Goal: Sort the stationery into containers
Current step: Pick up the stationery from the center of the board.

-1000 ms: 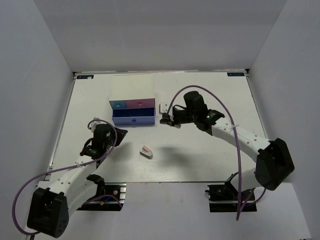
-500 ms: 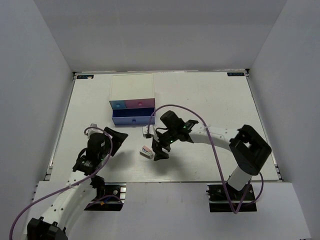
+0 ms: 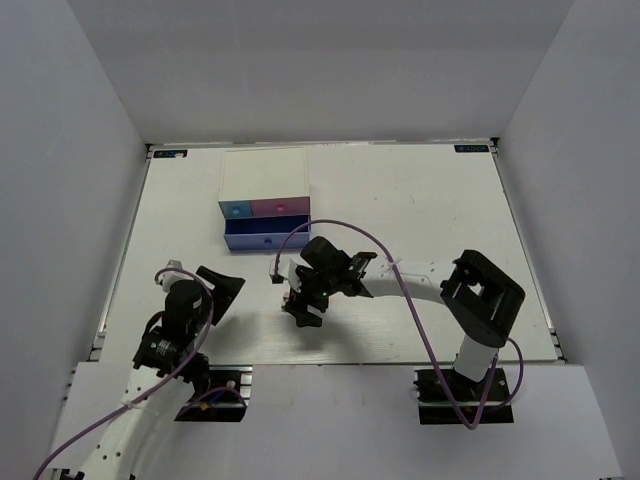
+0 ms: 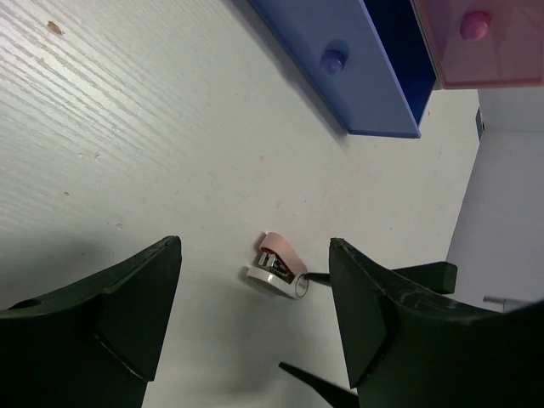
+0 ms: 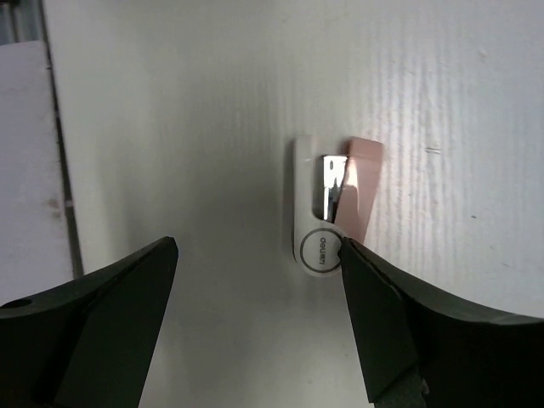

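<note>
A small pink-and-white stapler (image 5: pixel 327 204) lies on the white table, seen also in the left wrist view as the stapler (image 4: pixel 279 265). My right gripper (image 5: pixel 259 293) is open just above it. The stapler's round white end sits right at its right fingertip (image 5: pixel 374 280), most of the gap lying to the stapler's left. In the top view the right gripper (image 3: pixel 300 303) covers most of the stapler. My left gripper (image 4: pixel 255 319) is open and empty, well to the left at the left gripper (image 3: pixel 220 286). The drawer box (image 3: pixel 262 172) stands behind, with light blue (image 3: pixel 236 210), pink (image 3: pixel 282 207) and wide blue (image 3: pixel 265 238) fronts.
The wide blue drawer (image 4: pixel 340 59) juts out in front of the pink drawer (image 4: pixel 476 34). White walls close off the table on the left, back and right. The right arm's purple cable (image 3: pixel 330 232) loops above the table near the drawer box.
The right arm swung from beside the drawer box down to the stapler and its jaws opened. The left arm drew back toward the near left corner and its jaws opened too.
</note>
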Controlling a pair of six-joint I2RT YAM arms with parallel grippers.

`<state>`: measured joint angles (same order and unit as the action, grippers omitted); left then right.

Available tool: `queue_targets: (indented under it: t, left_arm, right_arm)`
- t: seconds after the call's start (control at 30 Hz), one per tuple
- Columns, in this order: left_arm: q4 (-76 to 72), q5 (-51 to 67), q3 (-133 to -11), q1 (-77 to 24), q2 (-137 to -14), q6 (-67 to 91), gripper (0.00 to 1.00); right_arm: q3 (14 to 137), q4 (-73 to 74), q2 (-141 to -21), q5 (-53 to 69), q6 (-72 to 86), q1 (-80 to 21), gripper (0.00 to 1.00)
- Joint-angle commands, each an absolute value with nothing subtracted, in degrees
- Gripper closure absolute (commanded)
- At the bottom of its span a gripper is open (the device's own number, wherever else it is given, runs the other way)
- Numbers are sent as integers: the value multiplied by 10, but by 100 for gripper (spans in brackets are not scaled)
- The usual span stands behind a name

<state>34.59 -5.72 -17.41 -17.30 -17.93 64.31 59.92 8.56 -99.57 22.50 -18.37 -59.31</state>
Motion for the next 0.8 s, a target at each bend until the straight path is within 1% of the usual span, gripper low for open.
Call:
queue_targets:
  t: [0.0,0.17,0.3,0.4,0.5,0.63,0.77]
  left_arm:
    - [382,-74,-197,-171,-163,640,20]
    - [394,-79,-197,-171,-156,645,19]
    - [405,-79,-203,-171,-156,645,19]
    - [410,-84,-203,-171,-156,645,19]
    - [404,-84,-193,-171,-144,645,19]
    - [392,-79,-187,-171,-144,650,19]
    - [392,-79,-192,-171,-156,650,19]
  right_arm:
    - [608,62,-974,157,-164,-596,17]
    - [609,50,-986,128,-164,-597,17]
    - [628,51,-996,132,-173,-597,17]
    - [617,45,-973,158,-192,-594,21]
    - [589,24,-944,163,-229,-595,21]
    - [597,38,-968,179,-282,-592,13]
    - [595,24,-1004,191,-329,-593,11]
